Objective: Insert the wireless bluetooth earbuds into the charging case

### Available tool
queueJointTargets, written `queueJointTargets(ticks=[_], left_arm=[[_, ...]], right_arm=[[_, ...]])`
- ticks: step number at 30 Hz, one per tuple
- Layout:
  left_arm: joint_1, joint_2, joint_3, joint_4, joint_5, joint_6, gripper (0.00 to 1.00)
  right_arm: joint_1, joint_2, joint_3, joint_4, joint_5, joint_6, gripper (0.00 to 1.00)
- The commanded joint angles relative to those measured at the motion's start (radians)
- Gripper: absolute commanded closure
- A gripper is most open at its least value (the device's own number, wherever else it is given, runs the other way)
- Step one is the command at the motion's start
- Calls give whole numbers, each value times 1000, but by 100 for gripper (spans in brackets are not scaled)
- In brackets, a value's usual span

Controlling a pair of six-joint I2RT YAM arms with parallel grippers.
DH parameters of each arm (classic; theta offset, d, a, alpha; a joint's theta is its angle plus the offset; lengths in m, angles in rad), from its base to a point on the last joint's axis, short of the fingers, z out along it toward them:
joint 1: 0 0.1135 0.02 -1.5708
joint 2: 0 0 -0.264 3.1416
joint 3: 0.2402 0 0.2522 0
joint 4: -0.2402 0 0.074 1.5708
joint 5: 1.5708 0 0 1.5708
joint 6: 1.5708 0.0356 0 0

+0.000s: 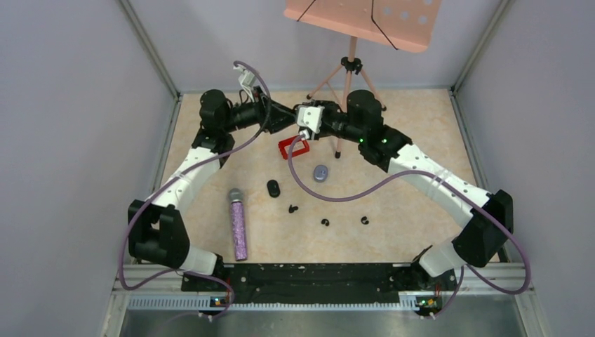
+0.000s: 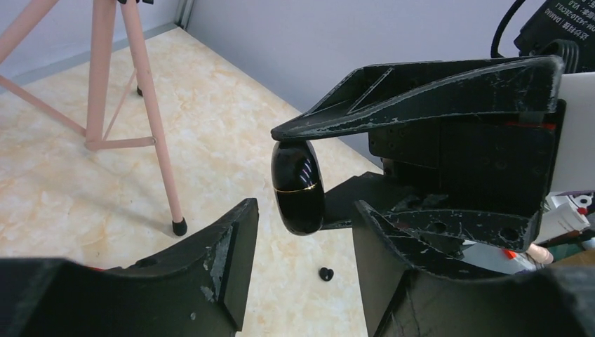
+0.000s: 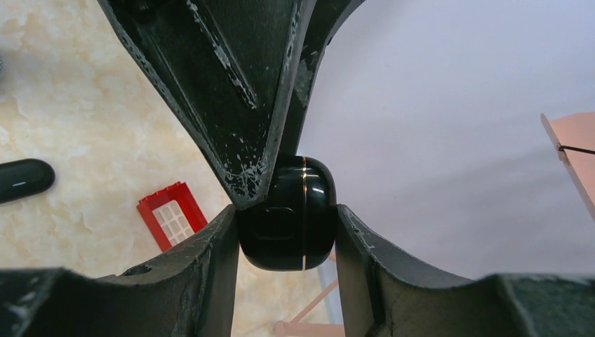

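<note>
My right gripper [image 3: 286, 210] is shut on a glossy black charging case [image 3: 288, 217] with a thin gold seam and holds it closed, above the far middle of the table. My left gripper [image 2: 303, 206] is open right in front of it, and one of its fingers [image 3: 231, 91] rests against the top of the case [image 2: 298, 186]. In the top view both grippers meet near the back, left [image 1: 281, 114] and right [image 1: 300, 130]. Three tiny black earbuds lie loose on the table [image 1: 292, 208], [image 1: 325, 222], [image 1: 364, 220]; one shows below the left jaws [image 2: 325, 273]. No pinkish-purple earbuds are in view.
A second black oval case [image 1: 273, 188] and a grey-purple case [image 1: 321, 173] lie mid-table. A red toy window frame [image 1: 293, 147] lies under the grippers. A glittery purple microphone [image 1: 238, 223] lies at the left. A pink tripod music stand [image 1: 349, 70] stands at the back.
</note>
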Motion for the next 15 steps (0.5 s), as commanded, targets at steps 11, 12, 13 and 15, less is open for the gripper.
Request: queueJointTargets(ticks=[11, 12, 13, 15], left_arm=[[-24, 65, 93, 52, 48, -9, 61], [-26, 69, 95, 53, 56, -10, 65], [-27, 73, 97, 57, 66, -11, 70], [-29, 82, 100, 64, 86, -14, 80]], right_arm=[[27, -15, 5, 68, -7, -21, 78], [29, -14, 6, 68, -6, -18, 78], [30, -14, 5, 67, -4, -15, 78], [32, -11, 4, 96, 2, -11, 78]])
